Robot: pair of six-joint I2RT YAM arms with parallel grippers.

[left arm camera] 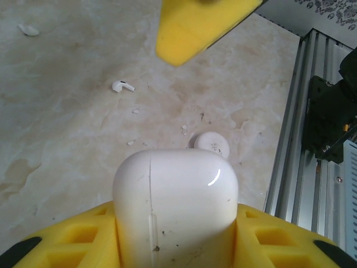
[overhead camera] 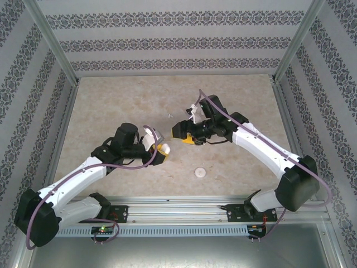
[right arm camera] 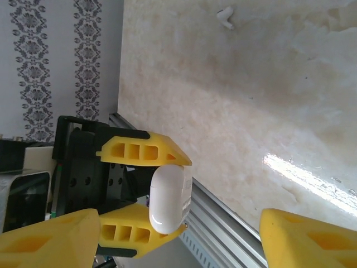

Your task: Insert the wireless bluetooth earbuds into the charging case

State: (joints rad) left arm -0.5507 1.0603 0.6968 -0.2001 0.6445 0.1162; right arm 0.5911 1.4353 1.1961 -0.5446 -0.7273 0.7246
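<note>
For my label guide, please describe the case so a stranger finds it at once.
Over the beige table, find the left gripper, tipped in yellow. It holds the case: a smooth, rounded white box, the only white thing held, while the earbuds and the flat disc lie on the table.

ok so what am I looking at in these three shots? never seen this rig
Two robot arms are bolted at the near edge of a beige marble-look table. The overhead picture looks down from behind them. The other two pictures come from a camera on each wrist.

The left arm grips a glossy white rounded plastic charging case between its yellow jaws. The right arm faces it, jaws open and empty.

On the table lie a small white plastic earbud, a second white piece farther off, likely the other earbud, and a small white round disc that I cannot identify.
</note>
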